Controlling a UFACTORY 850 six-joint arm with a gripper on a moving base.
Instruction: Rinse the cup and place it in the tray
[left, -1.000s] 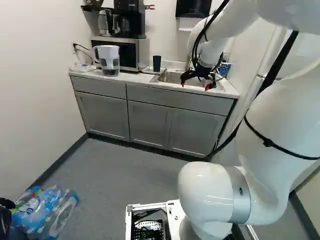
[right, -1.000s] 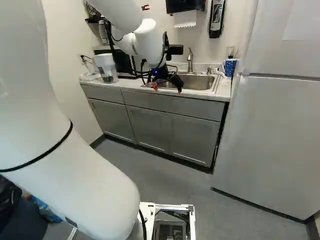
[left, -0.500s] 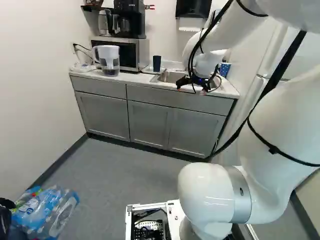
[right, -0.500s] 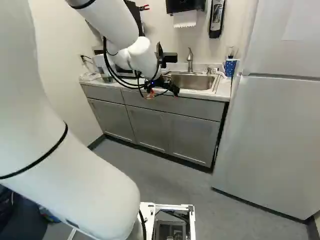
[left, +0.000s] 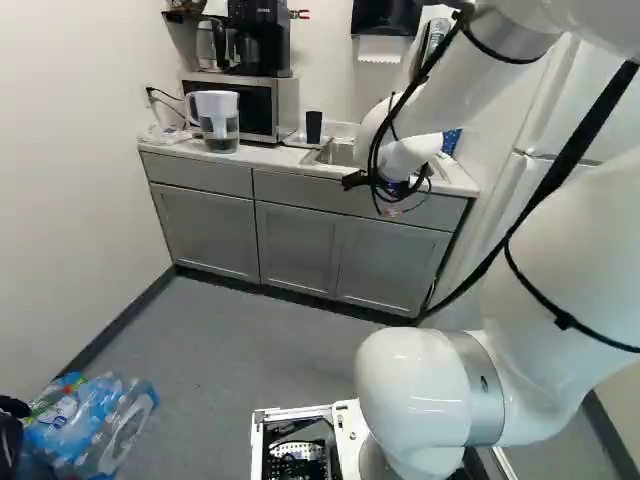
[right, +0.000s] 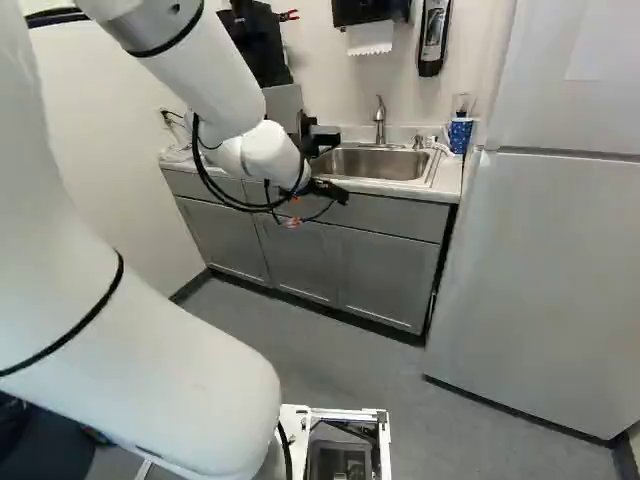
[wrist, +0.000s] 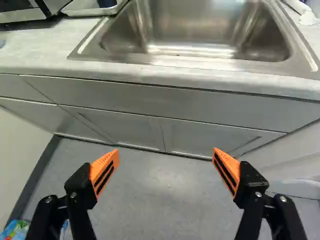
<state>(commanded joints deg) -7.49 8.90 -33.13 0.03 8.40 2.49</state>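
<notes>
Fingers (right: 330, 191) spread wide right now, released, their ribbed orange pads (wrist: 105, 171) facing one another across open air in front of the counter (wrist: 60, 47), smooth gray floor (left: 270, 345) showing below. Just ahead, and here's the sink (wrist: 200, 30), a rounded-corner basin in brushed, shiny metal, set into that pale top, with a slim curved faucet (right: 380, 115) standing behind it. And there's the cup (left: 314, 126), dark, smooth and tapered, upright in the tray (wrist: 87, 11), a shallow, pale piece with a raised rim, between the sink and the boxy microwave (left: 286, 108). Past that sits a pitcher (left: 217, 122), white-handled, see-through in its lower part, with a black coffee maker (left: 262, 42) up on the microwave. Over on the sink's other side, a blue cup with pale dots (right: 460, 137) near the tall, flat-faced fridge (right: 545, 270). Below the counter, matte gray cabinets (left: 210, 235) with framed panels, and down at the left of the left base view, crinkly, clear plastic bottles (left: 100, 415).
</notes>
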